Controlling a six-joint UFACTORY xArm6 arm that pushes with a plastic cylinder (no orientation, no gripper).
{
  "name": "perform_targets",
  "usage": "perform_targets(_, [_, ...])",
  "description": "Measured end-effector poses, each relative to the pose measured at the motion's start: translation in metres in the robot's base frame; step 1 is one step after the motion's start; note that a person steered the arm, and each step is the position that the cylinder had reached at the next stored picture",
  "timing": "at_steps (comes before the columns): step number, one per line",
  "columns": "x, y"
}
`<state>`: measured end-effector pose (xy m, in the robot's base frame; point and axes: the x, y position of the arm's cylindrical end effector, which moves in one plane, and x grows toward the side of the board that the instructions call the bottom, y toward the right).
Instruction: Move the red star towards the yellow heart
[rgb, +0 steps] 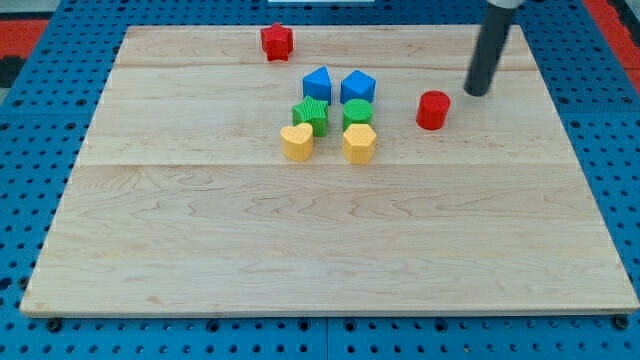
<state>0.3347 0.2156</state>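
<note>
The red star (277, 41) lies near the view's top edge of the wooden board, left of centre. The yellow heart (297, 142) lies lower, at the bottom left of a cluster in the middle of the board. My tip (476, 92) is far to the right of the red star, just up and right of the red cylinder (433, 110). It touches no block.
The cluster holds a blue triangle-like block (317, 84), a blue pentagon-like block (357, 87), two green blocks (311, 114) (357, 112) and a yellow hexagon (359, 143). The board (320, 240) rests on a blue pegboard surface.
</note>
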Motion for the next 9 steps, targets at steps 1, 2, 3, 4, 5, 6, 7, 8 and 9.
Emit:
perform_targets(1, [0.007, -0.020])
perform_targets(2, [0.008, -0.067])
perform_targets(3, [-0.004, -0.065])
perform_targets(4, [-0.068, -0.069])
perform_targets(5, [-0.121, -0.119])
perform_targets(6, [-0.143, -0.183])
perform_targets(7, [-0.140, -0.232])
perform_targets(8, [-0.122, -0.275])
perform_targets(9, [-0.114, -0.317])
